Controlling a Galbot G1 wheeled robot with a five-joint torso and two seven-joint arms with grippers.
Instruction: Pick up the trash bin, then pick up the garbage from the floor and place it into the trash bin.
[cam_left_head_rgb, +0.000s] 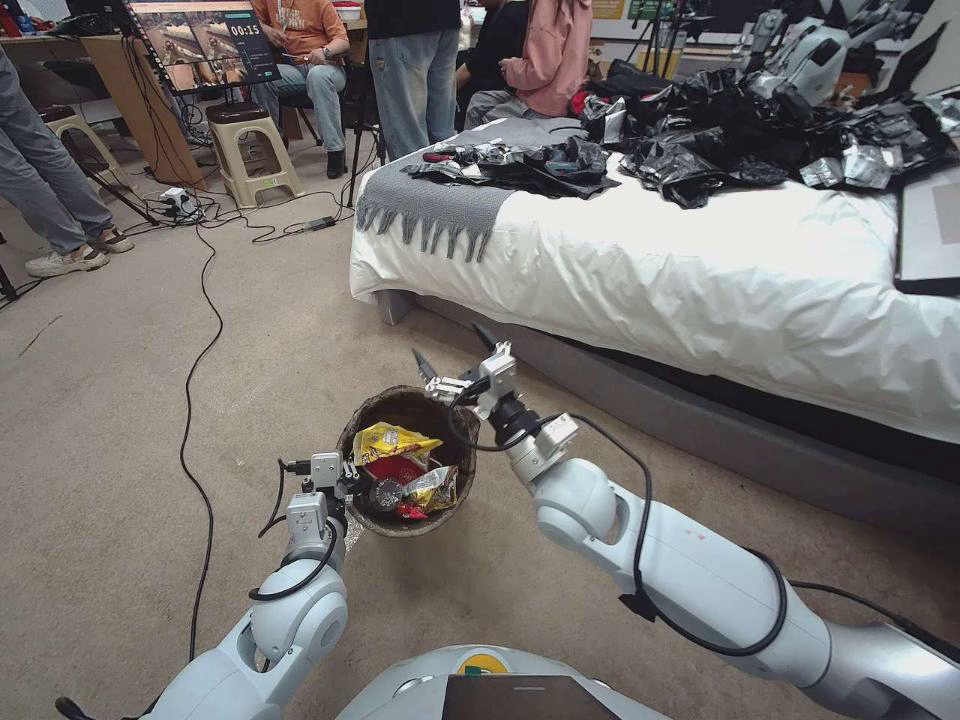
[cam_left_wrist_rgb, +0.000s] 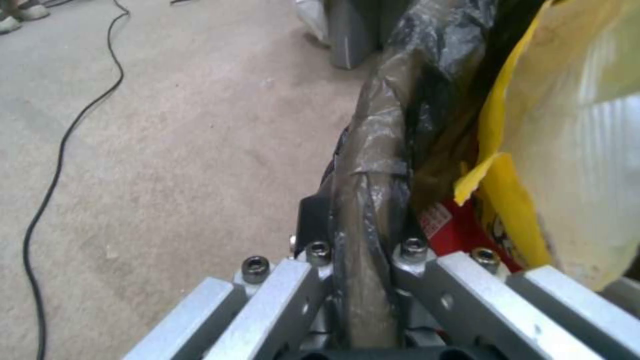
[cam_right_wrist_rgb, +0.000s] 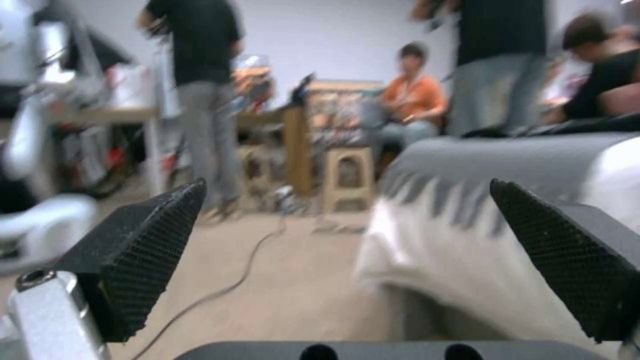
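1. Left gripper (cam_left_head_rgb: 345, 478): clamped on the near rim of the trash bin (cam_left_head_rgb: 455, 480), held above the carpet (cam_left_head_rgb: 120, 400); mouth upward, garbage (cam_left_head_rgb: 398, 442) inside.
2. Right gripper (cam_left_head_rgb: 452, 357): spread wide, empty, beyond the bin.
3. Screen (cam_left_head_rgb: 245, 40): "00:15".

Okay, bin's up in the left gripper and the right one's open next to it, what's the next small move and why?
Probably swing the right gripper away from the bin toward open floor to look for more litter. Its fingers are open and empty, beside the rim, while the left gripper clamps the rim with wrappers already inside.
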